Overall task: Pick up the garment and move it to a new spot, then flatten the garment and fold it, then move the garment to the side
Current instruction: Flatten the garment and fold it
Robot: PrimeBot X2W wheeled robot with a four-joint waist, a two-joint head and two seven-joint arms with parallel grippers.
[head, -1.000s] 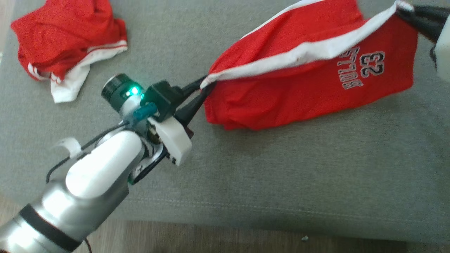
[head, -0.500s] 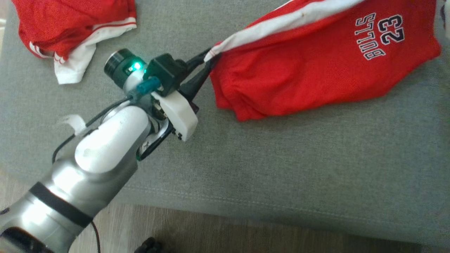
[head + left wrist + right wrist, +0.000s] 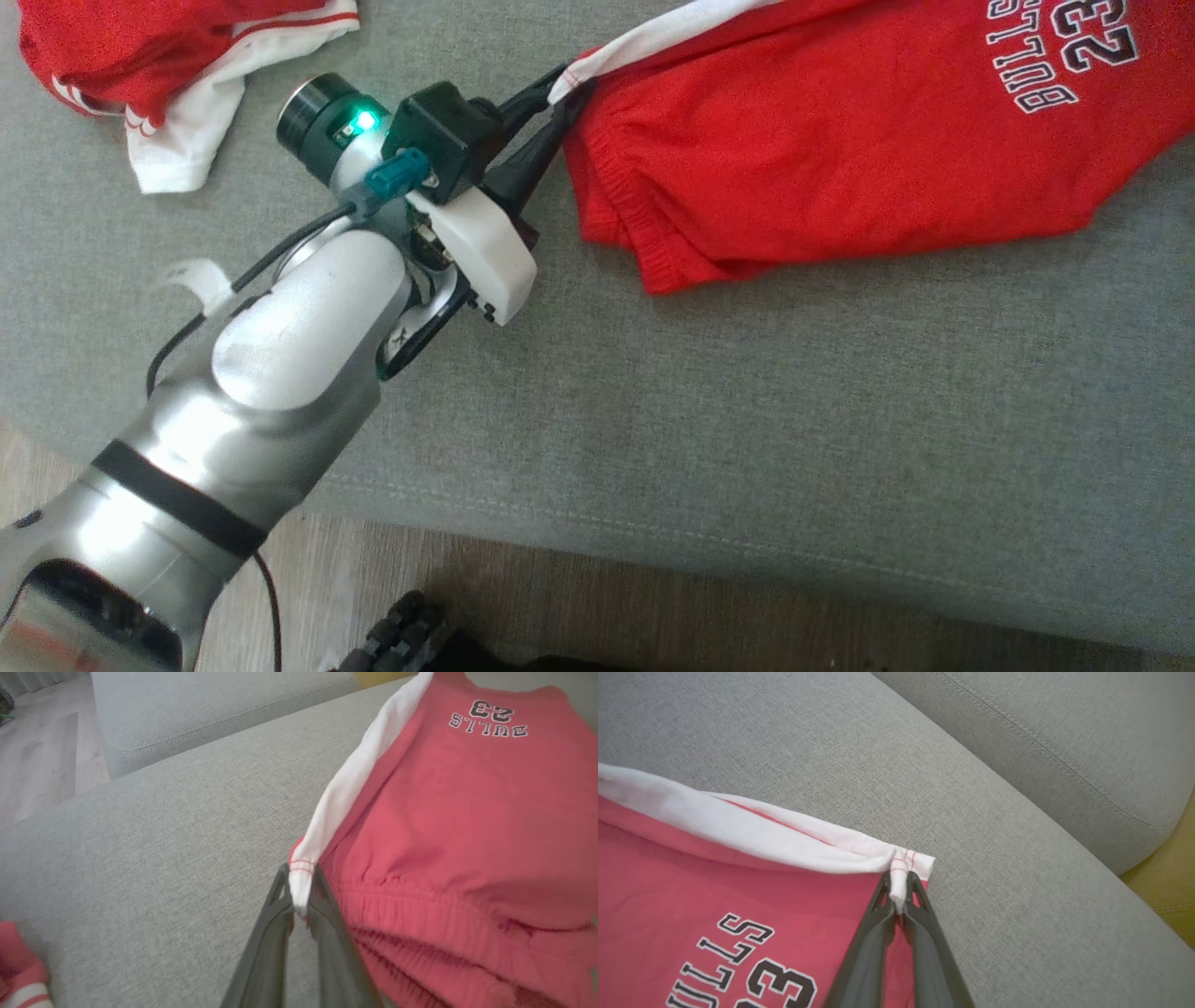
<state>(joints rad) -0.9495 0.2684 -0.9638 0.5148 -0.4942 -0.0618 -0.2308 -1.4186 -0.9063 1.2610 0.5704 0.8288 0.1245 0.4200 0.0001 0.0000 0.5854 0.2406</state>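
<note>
The garment (image 3: pixel 840 159) is a pair of red shorts with a white side stripe and "BULLS 23" lettering, stretched over the grey sofa cushion (image 3: pixel 747 420). My left gripper (image 3: pixel 560 93) is shut on one white-striped corner, which the left wrist view shows pinched between the dark fingers (image 3: pixel 301 896) beside the elastic waistband (image 3: pixel 420 914). My right gripper (image 3: pixel 900 891) is shut on the opposite white corner of the garment (image 3: pixel 738 896), with the stripe taut between the two grips. The red body hangs down onto the cushion.
A second crumpled red and white garment (image 3: pixel 159 65) lies at the far left of the cushion. The sofa backrest (image 3: pixel 1064 732) rises behind the seat. The cushion's front edge (image 3: pixel 653 541) borders a wooden floor (image 3: pixel 653 616).
The head camera has tilted, shifting the whole picture upward. Both grippers still hold their corners, and the shorts hang lower and more spread over the cushion.
</note>
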